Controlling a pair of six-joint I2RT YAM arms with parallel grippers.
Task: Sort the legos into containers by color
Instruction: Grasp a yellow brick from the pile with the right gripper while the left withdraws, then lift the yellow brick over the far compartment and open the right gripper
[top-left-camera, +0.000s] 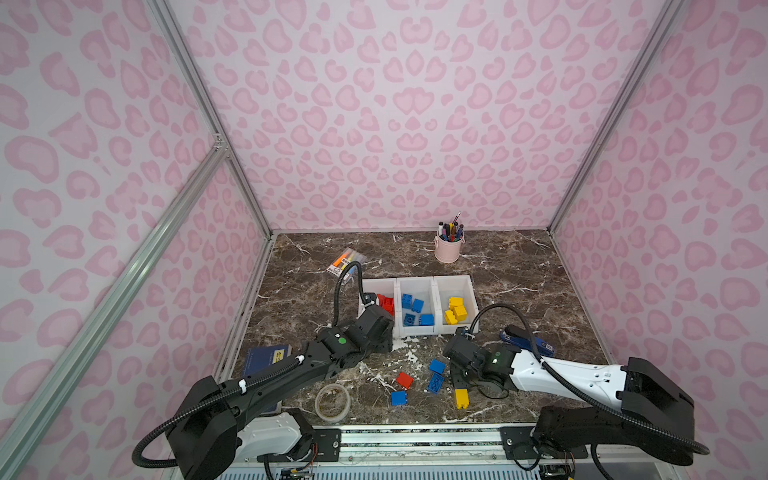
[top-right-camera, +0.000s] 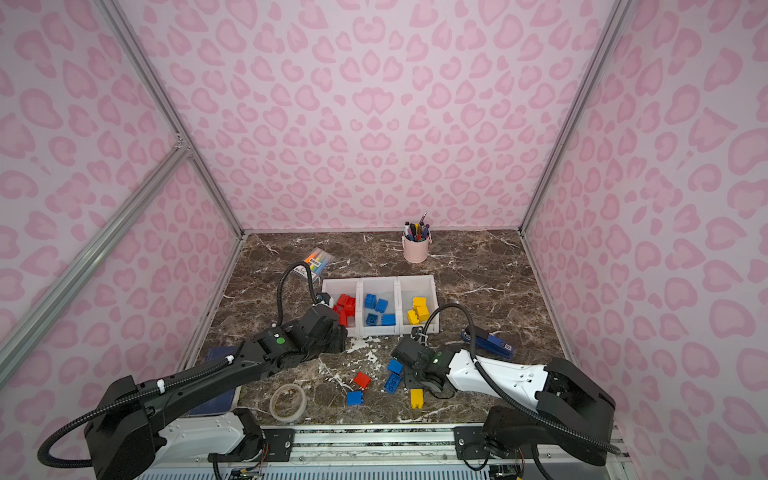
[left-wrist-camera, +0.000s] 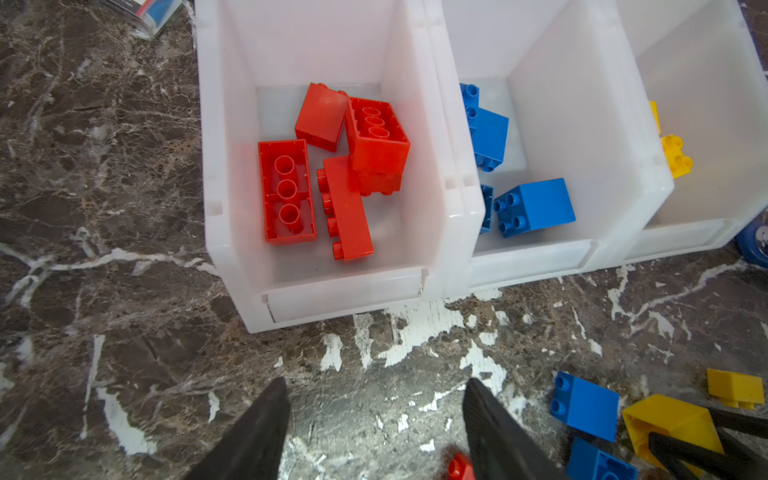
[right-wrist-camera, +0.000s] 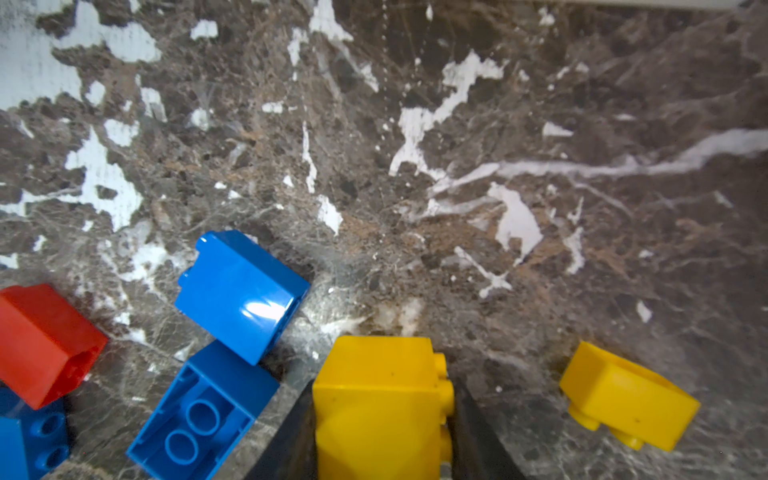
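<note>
Clamping a yellow lego (right-wrist-camera: 378, 399) that sits on the bench (top-left-camera: 519, 270) in front of the containers (top-left-camera: 415, 331), the right fingers (right-wrist-camera: 291, 436) press its two sides, while the left fingers (left-wrist-camera: 257, 436) hang apart and empty just before the container (left-wrist-camera: 345, 299) of red legos (left-wrist-camera: 286, 191).

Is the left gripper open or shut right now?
Open. In the left wrist view the left gripper has its fingers spread wide apart, with nothing between them.
</note>
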